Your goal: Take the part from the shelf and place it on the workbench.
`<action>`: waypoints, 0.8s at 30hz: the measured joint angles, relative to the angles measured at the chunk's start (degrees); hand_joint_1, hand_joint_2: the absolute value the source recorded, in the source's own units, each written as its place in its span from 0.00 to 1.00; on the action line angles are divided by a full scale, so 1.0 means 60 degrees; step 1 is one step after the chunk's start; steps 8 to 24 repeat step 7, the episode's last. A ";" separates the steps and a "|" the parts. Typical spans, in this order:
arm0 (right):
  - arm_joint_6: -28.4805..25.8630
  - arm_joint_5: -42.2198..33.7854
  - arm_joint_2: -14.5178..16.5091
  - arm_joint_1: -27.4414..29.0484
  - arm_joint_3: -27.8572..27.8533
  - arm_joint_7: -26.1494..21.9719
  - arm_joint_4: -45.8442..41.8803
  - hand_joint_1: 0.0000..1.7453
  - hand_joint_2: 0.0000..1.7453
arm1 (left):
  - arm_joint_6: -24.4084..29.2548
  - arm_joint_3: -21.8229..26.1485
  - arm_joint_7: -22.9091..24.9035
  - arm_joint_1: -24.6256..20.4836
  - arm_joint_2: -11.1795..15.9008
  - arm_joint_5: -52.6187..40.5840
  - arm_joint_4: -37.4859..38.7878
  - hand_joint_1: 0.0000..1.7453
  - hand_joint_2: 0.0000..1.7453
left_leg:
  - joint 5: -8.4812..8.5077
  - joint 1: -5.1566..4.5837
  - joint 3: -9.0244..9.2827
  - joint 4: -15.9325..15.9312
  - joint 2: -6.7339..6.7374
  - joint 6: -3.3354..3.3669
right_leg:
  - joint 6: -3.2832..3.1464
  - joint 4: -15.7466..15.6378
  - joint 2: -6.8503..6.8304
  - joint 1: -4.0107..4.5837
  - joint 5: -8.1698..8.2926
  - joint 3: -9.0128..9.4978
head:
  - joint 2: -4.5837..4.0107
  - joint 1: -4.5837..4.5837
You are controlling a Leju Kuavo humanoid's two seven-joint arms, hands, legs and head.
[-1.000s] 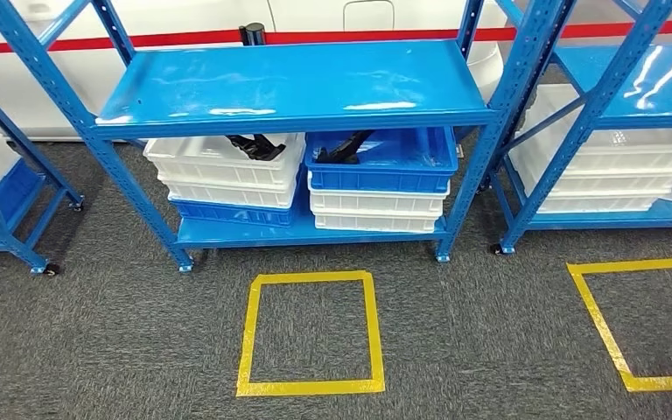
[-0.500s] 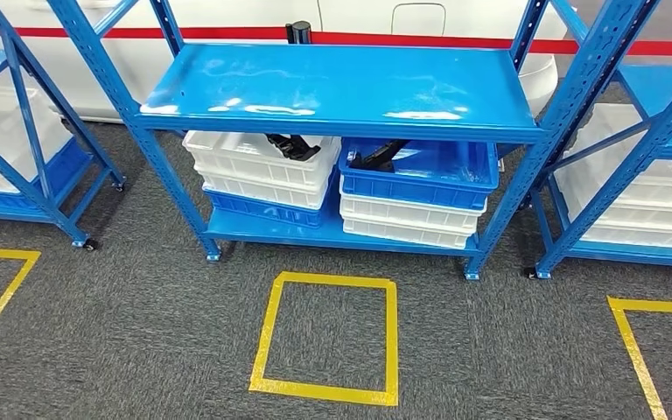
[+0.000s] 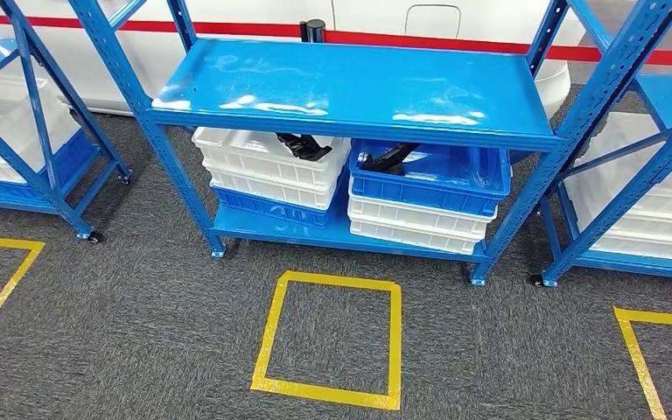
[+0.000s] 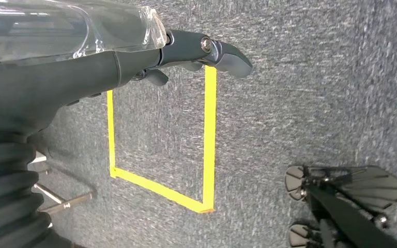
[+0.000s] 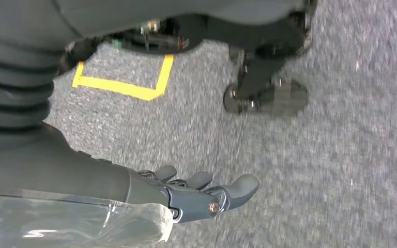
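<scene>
A blue shelf (image 3: 359, 83) stands ahead of me in the head view, its top level bare. On its lower level a black part (image 3: 302, 145) lies in the top white bin (image 3: 262, 162) of the left stack. Another black part (image 3: 389, 157) lies in the blue bin (image 3: 429, 179) on top of the right stack. My left hand (image 4: 196, 49) hangs above the carpet with its fingers stretched out and nothing in it. My right hand (image 5: 201, 196) also hangs over the floor, fingers extended and holding nothing.
A yellow tape square (image 3: 332, 337) marks the grey carpet in front of the shelf. More blue shelves with bins stand at the left (image 3: 17, 131) and right (image 3: 639, 157), on castors. Further tape marks lie at the left (image 3: 0, 280) and right (image 3: 647, 350).
The whole picture has shifted: my camera has moved, so the shelf now sits further right and a little lower in view. The bins and parts lie as before.
</scene>
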 joint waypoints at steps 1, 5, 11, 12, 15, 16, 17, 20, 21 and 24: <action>-0.0061 -0.0126 -0.0001 -0.0035 0.0163 0.0038 0.0000 0.00 0.00 | 0.0076 -0.0164 0.0028 -0.0057 -0.0015 0.0109 0.0023 0.00 0.00 | 0.0031 0.0025 0.0033 -0.0034 -0.0003 0.0059 | 0.0043 0.0203 0.0058 -0.0006 -0.0138 -0.0079 | 0.0000 0.0005; -0.0340 -0.0722 0.0000 -0.0109 0.0835 0.0161 0.0003 0.00 0.00 | 0.0401 -0.0833 0.0155 -0.0310 -0.0078 0.0599 0.0092 0.00 0.00 | 0.0052 0.0036 0.0075 -0.0061 -0.0035 0.0186 | 0.0137 0.2560 0.0228 -0.0038 -0.1191 -0.1246 | 0.0000 0.0036; -0.0453 -0.0973 0.0003 -0.0123 0.1037 0.0214 0.0005 0.00 0.00 | 0.0528 -0.1044 0.0218 -0.0391 -0.0110 0.0816 0.0096 0.00 0.00 | 0.0036 0.0026 0.0093 -0.0057 -0.0057 0.0201 | 0.0154 0.2989 0.0230 -0.0042 -0.1178 -0.1526 | 0.0000 0.0037; -0.0453 -0.0973 0.0003 -0.0123 0.1037 0.0214 0.0005 0.00 0.00 | 0.0528 -0.1044 0.0218 -0.0391 -0.0110 0.0816 0.0096 0.00 0.00 | 0.0036 0.0026 0.0093 -0.0057 -0.0057 0.0201 | 0.0154 0.2989 0.0230 -0.0042 -0.1178 -0.1526 | 0.0000 0.0037; -0.0453 -0.0973 0.0003 -0.0123 0.1037 0.0214 0.0005 0.00 0.00 | 0.0528 -0.1044 0.0218 -0.0391 -0.0110 0.0816 0.0096 0.00 0.00 | 0.0036 0.0026 0.0093 -0.0057 -0.0057 0.0201 | 0.0154 0.2989 0.0230 -0.0042 -0.1178 -0.1526 | 0.0000 0.0037; -0.0453 -0.0973 0.0003 -0.0123 0.1037 0.0214 0.0005 0.00 0.00 | 0.0528 -0.1044 0.0218 -0.0391 -0.0110 0.0816 0.0096 0.00 0.00 | 0.0036 0.0026 0.0093 -0.0057 -0.0057 0.0201 | 0.0154 0.2989 0.0230 -0.0042 -0.1178 -0.1526 | 0.0000 0.0037; -0.0453 -0.0973 0.0003 -0.0123 0.1037 0.0214 0.0005 0.00 0.00 | 0.0528 -0.1044 0.0218 -0.0391 -0.0110 0.0816 0.0096 0.00 0.00 | 0.0036 0.0026 0.0093 -0.0057 -0.0057 0.0201 | 0.0154 0.2989 0.0230 -0.0042 -0.1178 -0.1526 | 0.0000 0.0037; -0.0453 -0.0973 0.0003 -0.0123 0.1037 0.0214 0.0005 0.00 0.00 | 0.0528 -0.1044 0.0218 -0.0391 -0.0110 0.0816 0.0096 0.00 0.00 | 0.0036 0.0026 0.0093 -0.0057 -0.0057 0.0201 | 0.0154 0.2989 0.0230 -0.0042 -0.1178 -0.1526 | 0.0000 0.0037; -0.0453 -0.0973 0.0003 -0.0123 0.1037 0.0214 0.0005 0.00 0.00 | 0.0528 -0.1044 0.0218 -0.0391 -0.0110 0.0816 0.0096 0.00 0.00 | 0.0036 0.0026 0.0093 -0.0057 -0.0057 0.0201 | 0.0154 0.2989 0.0230 -0.0042 -0.1178 -0.1526 | 0.0000 0.0037; -0.0453 -0.0973 0.0003 -0.0123 0.1037 0.0214 0.0005 0.00 0.00 | 0.0528 -0.1044 0.0218 -0.0391 -0.0110 0.0816 0.0096 0.00 0.00 | 0.0036 0.0026 0.0093 -0.0057 -0.0057 0.0201 | 0.0154 0.2989 0.0230 -0.0042 -0.1178 -0.1526 | 0.0000 0.0037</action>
